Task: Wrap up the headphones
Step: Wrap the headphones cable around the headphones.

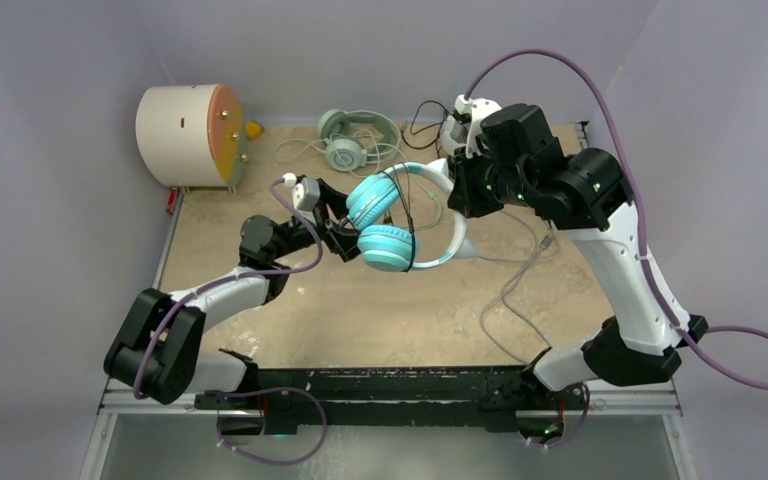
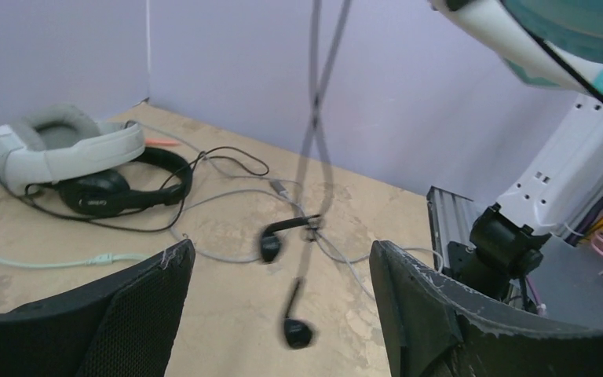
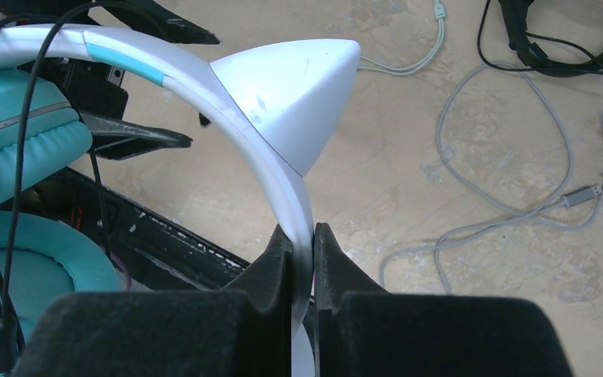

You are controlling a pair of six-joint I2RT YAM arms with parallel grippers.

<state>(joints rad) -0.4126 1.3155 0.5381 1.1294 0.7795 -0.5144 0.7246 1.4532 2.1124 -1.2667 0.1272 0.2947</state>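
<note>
Right fingers (image 3: 275, 271) pinched the white band of the teal headphones (image 1: 388, 247), centre frame; left fingers (image 2: 126, 314) stood wide. I noted a mottled tan surface (image 1: 360, 310) and lilac walls (image 1: 380, 50) behind.

Band of teal headset (image 3: 271, 161): glossy, smooth white plastic; table (image 3: 408, 118): matt, mottled beige; right gripper (image 3: 301, 247): matt black, grainy.

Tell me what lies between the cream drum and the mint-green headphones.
Top view: a small yellow object by the cream drum, then the mint-green headphones' pale cable, looped.
</note>
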